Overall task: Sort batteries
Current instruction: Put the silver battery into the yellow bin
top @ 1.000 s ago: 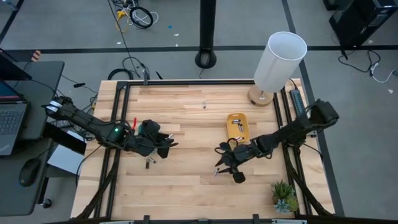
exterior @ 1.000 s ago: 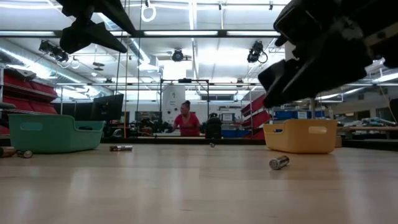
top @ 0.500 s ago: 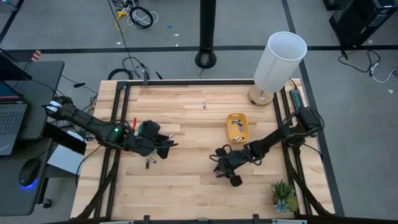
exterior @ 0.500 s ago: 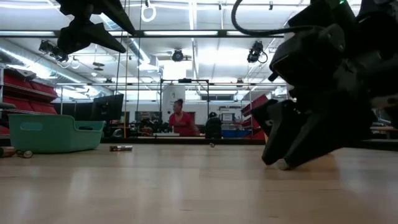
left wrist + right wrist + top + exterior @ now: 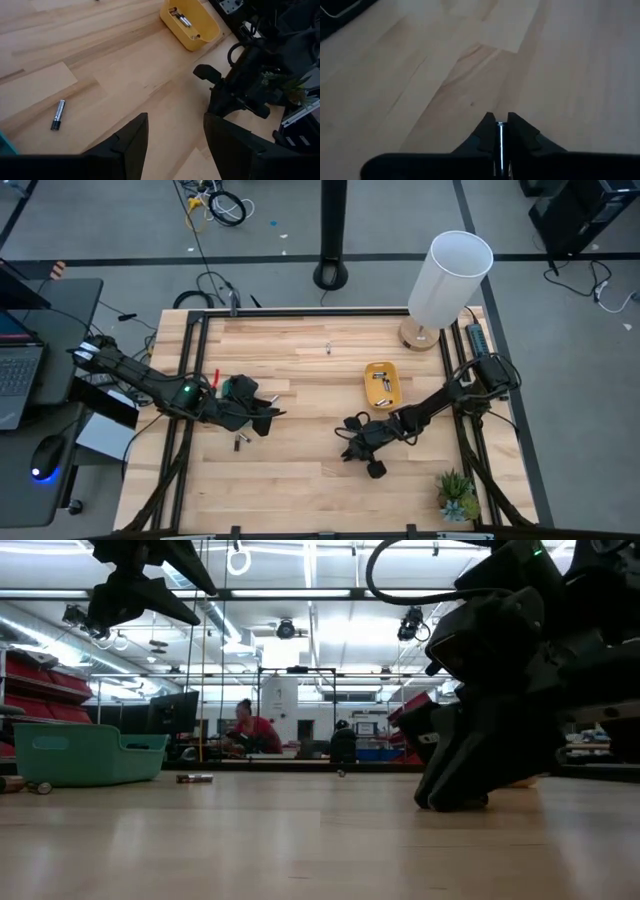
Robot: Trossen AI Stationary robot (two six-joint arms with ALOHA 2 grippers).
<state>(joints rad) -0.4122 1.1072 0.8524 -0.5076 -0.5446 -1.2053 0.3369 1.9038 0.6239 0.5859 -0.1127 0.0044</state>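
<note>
Batteries are scattered here: one slim silver cell (image 5: 500, 142) sits pinched between the nearly closed fingers of the right tool (image 5: 501, 131), down against the pale wooden counter (image 5: 300, 480) near its front middle. Only the right wrist view reveals that cell; from above, the right tool hides it. The left tool (image 5: 172, 135) hangs spread wide above the counter's left side, holding nothing, with a dark-and-silver battery (image 5: 58, 114) lying near. More cells (image 5: 381, 383) rest inside the small yellow plastic tray (image 5: 369, 370).
</note>
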